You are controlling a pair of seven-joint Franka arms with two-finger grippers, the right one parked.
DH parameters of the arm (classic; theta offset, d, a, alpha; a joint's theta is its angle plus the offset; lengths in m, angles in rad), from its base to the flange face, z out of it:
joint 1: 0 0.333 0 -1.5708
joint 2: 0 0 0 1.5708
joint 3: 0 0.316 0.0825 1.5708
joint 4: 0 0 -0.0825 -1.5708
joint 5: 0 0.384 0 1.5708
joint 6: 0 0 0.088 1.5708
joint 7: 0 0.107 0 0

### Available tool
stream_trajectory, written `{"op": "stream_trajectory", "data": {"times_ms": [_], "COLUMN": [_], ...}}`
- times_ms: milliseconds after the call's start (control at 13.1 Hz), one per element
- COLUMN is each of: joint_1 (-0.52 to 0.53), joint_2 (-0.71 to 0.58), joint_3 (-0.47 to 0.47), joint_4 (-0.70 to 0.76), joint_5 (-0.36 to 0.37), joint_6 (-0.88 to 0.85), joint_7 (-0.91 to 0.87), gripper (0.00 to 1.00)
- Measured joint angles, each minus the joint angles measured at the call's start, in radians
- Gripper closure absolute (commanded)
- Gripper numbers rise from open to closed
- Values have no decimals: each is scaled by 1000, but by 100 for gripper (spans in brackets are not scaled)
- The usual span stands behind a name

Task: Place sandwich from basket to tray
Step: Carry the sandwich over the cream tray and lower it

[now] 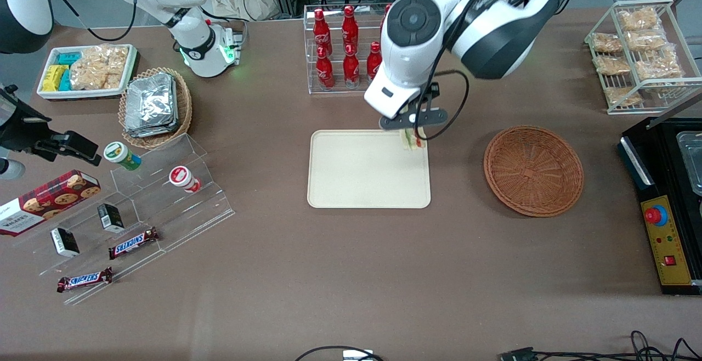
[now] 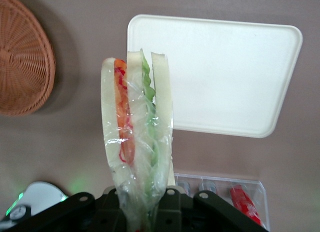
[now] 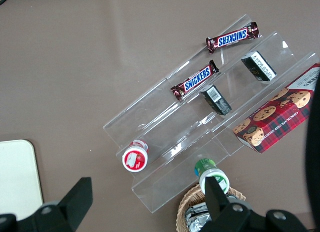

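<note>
While the sandwich (image 1: 412, 140) is held clamped in the tool (image 1: 410, 130), it is seen hanging well above the upper right corner of the tray (image 1: 351, 185), slightly right of the centre of the front view. In the wrist view the sandwich (image 2: 136, 137) is shown standing on end between the dark tool (image 2: 142, 212), its white bread slices, orange and red layer and green layer visible through clear wrap, with the wrap pinched where the tool closes on it. The tray (image 2: 225, 77) is seen bare and cream-coloured, lying flat on the brown worktop (image 1: 351, 273). The basket (image 1: 533, 170) is seen to the right of the tray in the front view, apart from it, reddish-brown and with nothing in it; part of its rim (image 2: 25, 57) also appears in the wrist view. Above the tray in the front view, a clear rack of red bottles (image 1: 343, 48) is partly covered by the white arm. At the left of that frame a tan wicker basket with foil packets (image 1: 153, 106) and a clear stepped stand with chocolate bars (image 1: 133, 243) are seen.
</note>
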Motion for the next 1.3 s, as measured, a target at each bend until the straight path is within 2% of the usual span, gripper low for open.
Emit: {"op": "stream_trajectory", "data": {"times_ms": [305, 458, 763, 1221, 1298], "joint_1": [2, 3, 7, 8, 7], "joint_2": [18, 22, 25, 80, 88], "joint_3": [7, 27, 91, 114, 115], "joint_4": [-286, -406, -571, -604, -610], "joint_5": [151, 198, 216, 216, 216], "joint_6": [284, 419, 659, 784, 801], "joint_7": [4, 4, 8, 8, 8], "gripper": [92, 92, 92, 91, 86]}}
